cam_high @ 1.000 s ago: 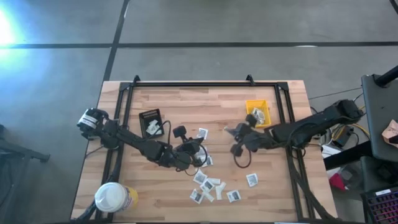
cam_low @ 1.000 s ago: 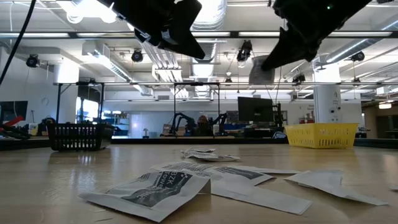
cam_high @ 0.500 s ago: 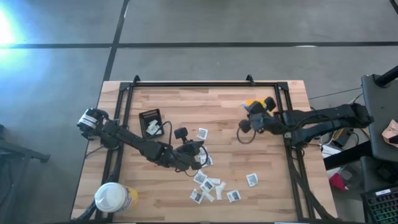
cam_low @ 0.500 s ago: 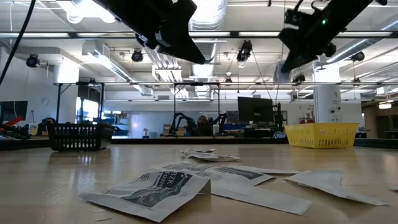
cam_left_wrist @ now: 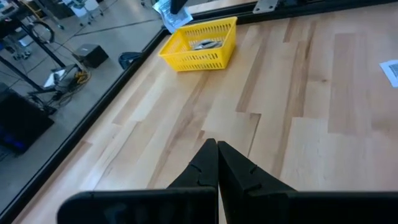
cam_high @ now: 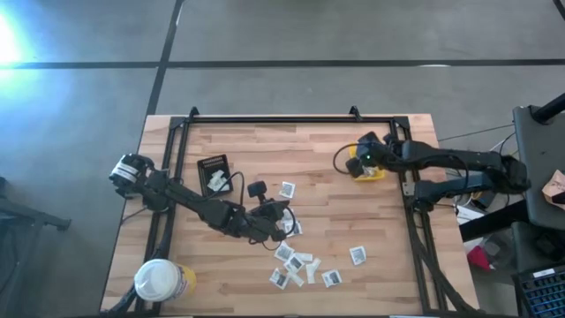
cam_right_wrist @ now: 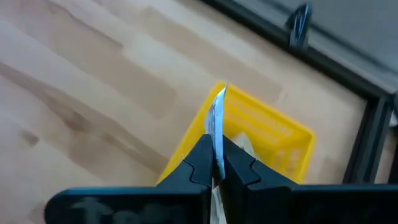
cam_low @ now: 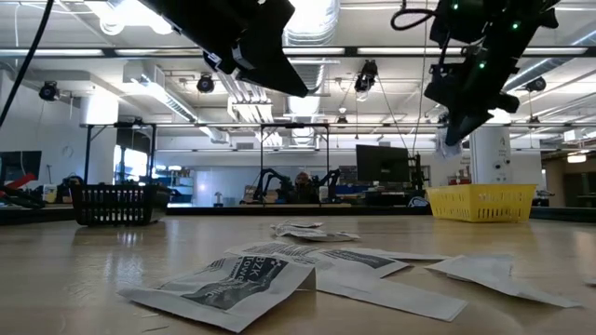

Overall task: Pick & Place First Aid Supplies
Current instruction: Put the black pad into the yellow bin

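Observation:
My right gripper [cam_high: 357,160] hovers at the left rim of the small yellow bin [cam_high: 374,171], shut on a white packet [cam_right_wrist: 217,115]. In the low view that gripper [cam_low: 455,126] hangs above the bin [cam_low: 482,202]. Other packets sit inside the bin [cam_left_wrist: 205,44]. My left gripper [cam_high: 284,221] is shut on nothing, raised above the table [cam_low: 279,73] beside the loose packets. Several white packets with grey centres lie flat in a cluster [cam_high: 296,261], with singles further off [cam_high: 357,255] [cam_high: 287,188]. My right gripper pinches the white packet between its two fingers [cam_right_wrist: 200,163]. The wrist view shows the packet edge-on, its free edge [cam_right_wrist: 219,99] sticking out past the fingertips. It is lifted clear; in the low view its lower part [cam_low: 452,149] hangs below the fingers, over the bin.
A black tray [cam_high: 213,174] with a white packet lies at the table's left. The round white-lidded yellow tub [cam_high: 161,281] stands at the near left corner. A dark metal frame [cam_high: 282,118] runs along the far and side edges. Bare wood [cam_high: 327,212] lies between the arms.
My right gripper has carried the packet from the middle of the table toward the far right, up to the yellow bin, and has turned about on the way. It has stayed shut on the packet.

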Controlling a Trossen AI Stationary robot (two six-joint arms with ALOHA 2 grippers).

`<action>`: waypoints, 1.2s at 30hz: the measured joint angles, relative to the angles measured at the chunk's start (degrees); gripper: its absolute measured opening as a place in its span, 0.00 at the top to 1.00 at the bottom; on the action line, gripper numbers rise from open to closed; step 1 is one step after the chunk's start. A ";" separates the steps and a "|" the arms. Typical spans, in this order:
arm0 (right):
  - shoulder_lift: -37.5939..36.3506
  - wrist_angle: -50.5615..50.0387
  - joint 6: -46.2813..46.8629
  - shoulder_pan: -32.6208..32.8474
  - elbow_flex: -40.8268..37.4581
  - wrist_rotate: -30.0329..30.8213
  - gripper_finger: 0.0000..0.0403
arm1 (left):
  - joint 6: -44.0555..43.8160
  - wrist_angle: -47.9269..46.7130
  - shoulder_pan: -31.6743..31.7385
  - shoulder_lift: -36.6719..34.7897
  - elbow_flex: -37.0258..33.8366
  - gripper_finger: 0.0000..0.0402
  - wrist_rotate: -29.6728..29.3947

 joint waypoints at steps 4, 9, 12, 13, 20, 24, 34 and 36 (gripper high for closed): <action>0.02 -2.56 -0.94 -3.70 0.00 -4.85 0.98 | 0.01 -0.07 0.00 0.00 0.00 1.00 0.33; 0.02 -3.59 -6.13 -8.32 -0.02 -13.16 0.98 | -0.25 -0.10 0.00 0.00 0.00 1.00 0.36; 0.02 -3.60 -8.47 -11.34 -0.02 -19.52 0.98 | -0.75 -0.14 0.00 0.00 0.00 1.00 0.36; 0.02 -3.68 -9.27 -12.43 -0.02 -21.03 0.98 | -0.77 -0.14 0.00 0.00 0.00 1.00 0.36; 0.02 -5.36 -17.40 -18.17 -0.02 -26.73 0.98 | -2.45 -1.55 0.00 0.00 0.00 1.00 0.40; 0.02 -7.09 -17.77 -19.41 -0.02 -26.76 0.97 | -4.15 -2.75 0.00 0.00 0.00 1.00 0.78; 0.02 -8.65 -18.10 -19.46 -0.04 -25.68 0.78 | -3.86 -2.72 0.04 0.00 0.00 1.00 3.72; 0.02 -8.65 -18.07 -19.46 -0.04 -24.98 0.75 | -3.58 -2.70 0.04 0.00 0.00 1.00 4.50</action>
